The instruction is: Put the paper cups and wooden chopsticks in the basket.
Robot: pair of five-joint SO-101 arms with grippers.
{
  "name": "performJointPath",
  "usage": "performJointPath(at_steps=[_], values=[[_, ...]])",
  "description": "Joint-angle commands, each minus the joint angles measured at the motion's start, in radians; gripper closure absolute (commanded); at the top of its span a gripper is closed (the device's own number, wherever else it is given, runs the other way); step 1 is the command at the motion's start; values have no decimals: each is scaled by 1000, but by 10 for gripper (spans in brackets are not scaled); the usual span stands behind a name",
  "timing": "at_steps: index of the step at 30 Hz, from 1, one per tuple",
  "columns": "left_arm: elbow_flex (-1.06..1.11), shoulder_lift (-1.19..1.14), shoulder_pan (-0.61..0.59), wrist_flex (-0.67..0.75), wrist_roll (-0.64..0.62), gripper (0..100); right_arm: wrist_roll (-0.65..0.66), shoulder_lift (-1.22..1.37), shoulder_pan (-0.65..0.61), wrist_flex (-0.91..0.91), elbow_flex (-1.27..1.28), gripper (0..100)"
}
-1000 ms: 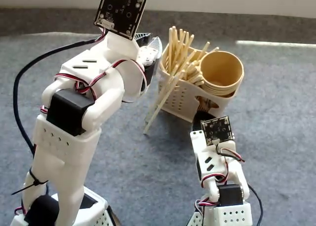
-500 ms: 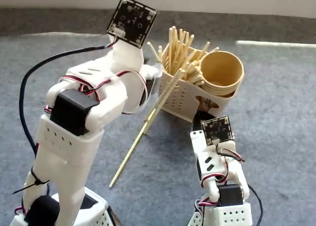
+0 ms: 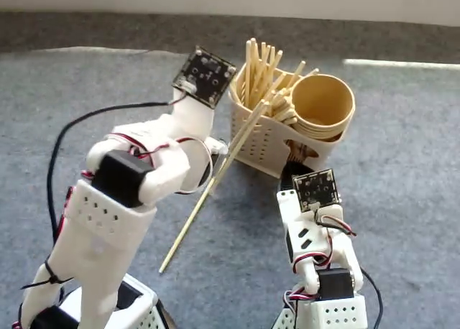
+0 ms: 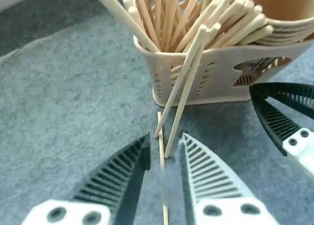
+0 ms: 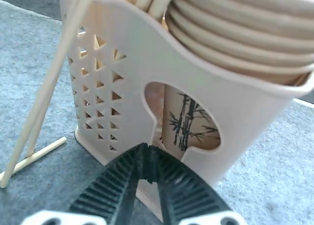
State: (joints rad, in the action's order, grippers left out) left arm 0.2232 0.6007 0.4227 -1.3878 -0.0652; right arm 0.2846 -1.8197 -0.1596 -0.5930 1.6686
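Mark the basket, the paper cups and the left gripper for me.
basket (image 3: pixel 261 144), high view, perforated front wall.
paper cups (image 3: pixel 321 99), high view, inside of the top cup.
left gripper (image 4: pixel 164 137), left wrist view, midway between its fingertips.

readable text: none | labels: none | brands: none | numbers: none | signs: none

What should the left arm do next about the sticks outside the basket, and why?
Probably lower the left gripper to the two wooden chopsticks leaning against the basket from outside and close on them; its fingers are still well above the mat. One more chopstick lies on the mat, so work remains.
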Motion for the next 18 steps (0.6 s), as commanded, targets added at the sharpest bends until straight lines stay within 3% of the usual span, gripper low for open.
performJointPath(at_steps=[1,8,18], values=[[176,70,39,187,8,887,-6,-19,13,4,19,994],[406,110,101,397,5,887,-6,-19,15,4,18,994],[593,110,97,677,2,891,-5,-19,15,4,16,994]])
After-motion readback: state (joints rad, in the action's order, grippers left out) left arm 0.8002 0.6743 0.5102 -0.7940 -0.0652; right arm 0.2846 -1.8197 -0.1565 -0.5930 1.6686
